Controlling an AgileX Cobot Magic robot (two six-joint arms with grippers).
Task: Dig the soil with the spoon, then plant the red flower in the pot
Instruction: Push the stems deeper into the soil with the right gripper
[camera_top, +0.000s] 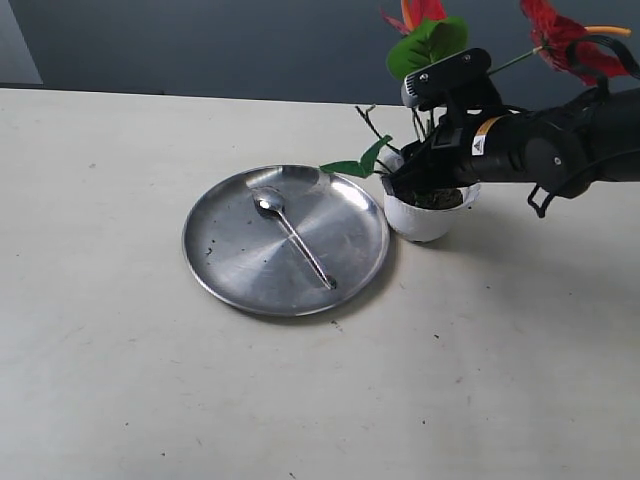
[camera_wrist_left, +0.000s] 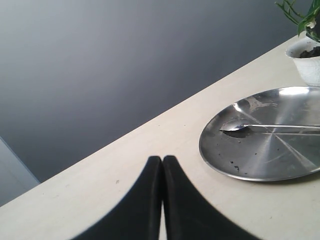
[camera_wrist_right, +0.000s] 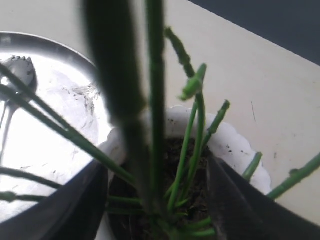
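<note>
1. The right end effector (camera_wrist_right: 159, 210) hangs open over the pot (camera_top: 428, 222). Its two dark fingers (camera_wrist_right: 82, 205) stand well apart, one on each side of the green stems (camera_wrist_right: 186, 150).
2. In the exterior view its fingers show dark against the pot. The gap shows only in the right wrist view.
3. The red flower (camera_top: 428, 42) stands upright in the pot, and its blooms are cut off by the upper edge of the exterior view.
4. The soil (camera_top: 440, 200) lies dark in the pot's mouth, mostly screened by the stems and the fingers.
5. The spoon (camera_top: 293, 238) lies flat on the round steel plate (camera_top: 225, 265), apart from both end effectors.
6. The plate rests on the desk (camera_top: 110, 380) just beside the pot. It cannot be told whether their rims touch.
7. The left end effector (camera_wrist_left: 162, 197) is closed, its fingers meeting along their length, well apart from the plate. It is out of frame in the exterior view.
</note>
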